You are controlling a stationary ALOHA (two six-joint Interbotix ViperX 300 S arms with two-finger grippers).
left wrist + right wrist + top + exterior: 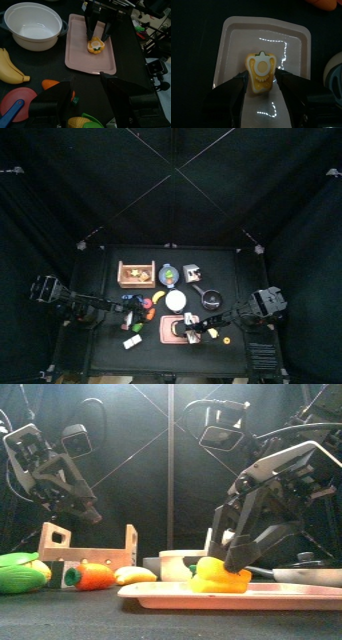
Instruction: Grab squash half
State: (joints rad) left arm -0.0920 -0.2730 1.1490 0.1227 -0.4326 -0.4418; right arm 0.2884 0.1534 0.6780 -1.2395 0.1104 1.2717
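The squash half [260, 72] is yellow-orange and lies on the pink tray [264, 35], cut face up. My right gripper [260, 84] has one jaw on each side of it, closed against its sides, and the piece still rests on the tray. The front view shows the same: squash half [221, 576], right gripper [225, 562], tray [267, 593]. In the left wrist view the squash half [97, 46] sits under the right gripper [98, 38]. My left gripper [87, 92] is open and empty, held above the table's left side [83, 512].
A white pot [33, 25] stands beside the tray. A banana [10, 67] and a red pizza cutter lie near the left gripper. A wooden crate [87, 549], a green vegetable [16, 572] and an orange piece [91, 576] are at the front left.
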